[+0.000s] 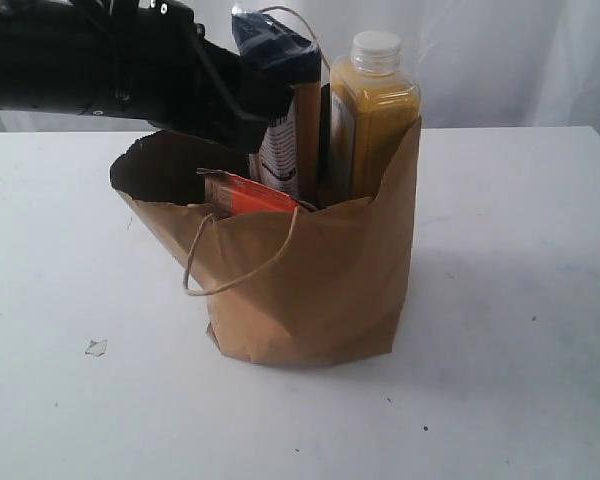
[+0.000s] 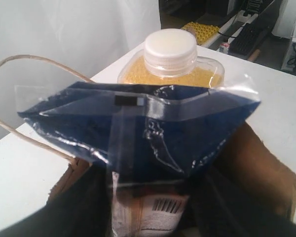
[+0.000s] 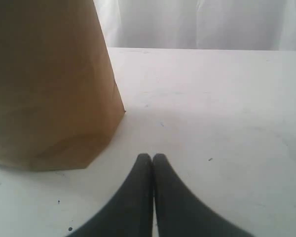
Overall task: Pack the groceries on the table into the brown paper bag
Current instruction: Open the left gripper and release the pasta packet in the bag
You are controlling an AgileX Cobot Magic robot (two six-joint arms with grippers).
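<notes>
The brown paper bag [image 1: 320,290] stands upright mid-table [image 1: 520,300]. Out of it rise the yellow-grain bottle [image 1: 375,110] with its white cap, the long navy-cream packet [image 1: 280,120] and the brown pouch with an orange label [image 1: 250,195]. My left gripper [image 1: 255,115] reaches in from the left over the bag's rim. Its dark fingers flank the packet [image 2: 138,123], with the bottle [image 2: 170,49] just behind; whether they still press it is unclear. My right gripper [image 3: 153,157] rests shut and holds nothing, low over the table beside the bag [image 3: 49,84].
A loop handle [image 1: 230,270] hangs down the bag's front, and another [image 2: 19,64] arches beside the packet. A small scrap [image 1: 96,347] lies on the table at the front left. White curtains hang behind the table.
</notes>
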